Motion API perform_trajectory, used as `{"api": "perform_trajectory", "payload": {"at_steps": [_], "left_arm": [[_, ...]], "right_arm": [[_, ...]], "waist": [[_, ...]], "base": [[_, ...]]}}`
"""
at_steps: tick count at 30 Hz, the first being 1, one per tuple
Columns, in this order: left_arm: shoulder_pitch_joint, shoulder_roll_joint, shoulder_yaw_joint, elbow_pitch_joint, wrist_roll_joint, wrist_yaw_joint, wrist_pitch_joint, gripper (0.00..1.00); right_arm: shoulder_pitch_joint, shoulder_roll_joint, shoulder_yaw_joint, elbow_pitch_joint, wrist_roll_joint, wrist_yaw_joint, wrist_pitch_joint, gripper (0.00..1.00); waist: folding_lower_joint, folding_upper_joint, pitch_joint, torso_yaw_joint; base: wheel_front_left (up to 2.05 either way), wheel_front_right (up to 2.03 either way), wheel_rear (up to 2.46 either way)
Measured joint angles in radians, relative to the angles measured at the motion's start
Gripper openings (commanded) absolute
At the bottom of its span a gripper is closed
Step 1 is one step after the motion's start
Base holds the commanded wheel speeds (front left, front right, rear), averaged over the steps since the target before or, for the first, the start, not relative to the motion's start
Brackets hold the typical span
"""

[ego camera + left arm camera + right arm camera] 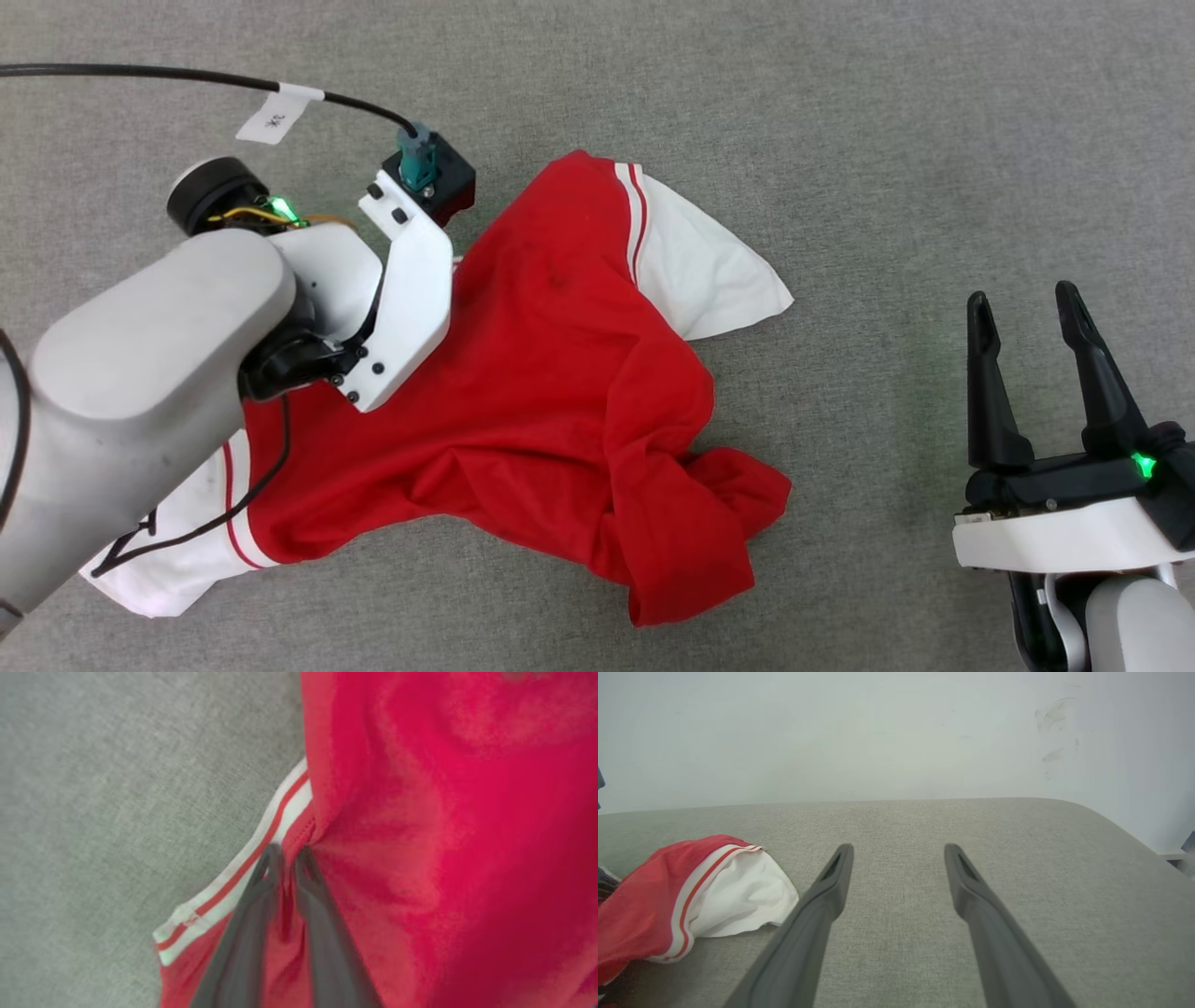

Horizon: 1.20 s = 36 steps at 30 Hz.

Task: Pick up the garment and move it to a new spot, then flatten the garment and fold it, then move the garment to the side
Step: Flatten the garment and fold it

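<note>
Crumpled garment (560, 373) centre-left; left gripper (287, 851) pinches its red edge, right gripper (1022, 294) wide, empty. Lifting, flattening, folding all remain.

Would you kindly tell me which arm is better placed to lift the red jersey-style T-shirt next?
Left. The left gripper pinches a fold of the red jersey-style T-shirt beside its striped trim; the right gripper stands open over the bare grey fabric surface, apart from it.
</note>
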Motion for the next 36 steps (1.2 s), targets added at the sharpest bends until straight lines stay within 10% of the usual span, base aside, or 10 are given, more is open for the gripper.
{"api": "perform_trajectory", "payload": {"at_steps": [10,21,22,23,29,36], "left_arm": [[-0.109,0.001,0.065,0.095,0.032,-0.001,-0.258,0.00],[0.006,-0.076,0.012,0.278,0.022,-0.001,-0.316,0.00],[0.008,-0.080,0.010,0.288,0.022,-0.001,-0.322,0.06],[0.011,-0.083,0.008,0.296,0.021,-0.001,-0.331,1.00],[0.018,-0.099,0.044,0.313,0.053,0.009,-0.548,1.00],[0.053,-0.061,0.154,0.246,0.083,0.147,-0.864,1.00]], "right_arm": [[0.001,0.000,-0.002,0.004,-0.003,0.000,0.000,1.00],[0.004,0.000,0.007,0.009,-0.004,0.000,0.000,1.00],[0.003,0.000,0.009,0.010,-0.007,0.000,0.000,1.00],[0.001,0.000,0.011,0.009,-0.009,0.000,0.000,1.00],[-0.037,0.000,0.016,-0.006,-0.058,0.000,0.000,1.00],[-0.127,0.000,0.001,-0.025,-0.162,0.000,0.000,1.00]], "waist": [[0.0001,0.0000,-0.043,-0.005],[0.0001,0.0000,-0.040,-0.032],[0.0001,0.0000,-0.042,-0.031],[0.0001,0.0000,-0.046,-0.031],[0.0001,0.0000,-0.090,-0.016],[0.0000,0.0000,-0.157,0.031]], "base": [[0.00,0.00,0.00],[0.00,0.00,0.00],[0.00,0.00,0.00],[0.00,0.00,0.00],[0.00,0.00,0.00],[0.00,0.00,0.00]]}}
